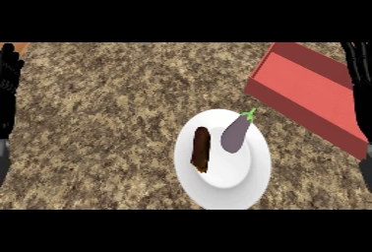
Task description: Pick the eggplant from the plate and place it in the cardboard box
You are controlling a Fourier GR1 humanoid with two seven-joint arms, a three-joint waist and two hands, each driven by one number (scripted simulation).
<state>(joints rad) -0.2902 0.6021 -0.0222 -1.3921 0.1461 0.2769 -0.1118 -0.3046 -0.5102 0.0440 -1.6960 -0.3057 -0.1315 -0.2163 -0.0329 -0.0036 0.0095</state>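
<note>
Both hands were resting at the edges of the view with fingers straight and holding nothing: the right hand (357,74) stood far to the right of the plate (218,194), past the box, and the left hand (9,74) was well apart on the plate's far left. Neither was touching anything on the counter (102,128).

On the white plate lay the eggplant (235,135), purple with a green stem, along the upper right part near the rim, its stem pointing toward the box. Just left of it on the same plate lay a dark brown oblong item (201,149) that I could not identify. The red-toned box (312,93) sat open, up and to the right of the plate, near it but not touching, with nothing visible inside.

Judging from this, nothing of the task was done: reach, grasp, carry and release all remained.
</note>
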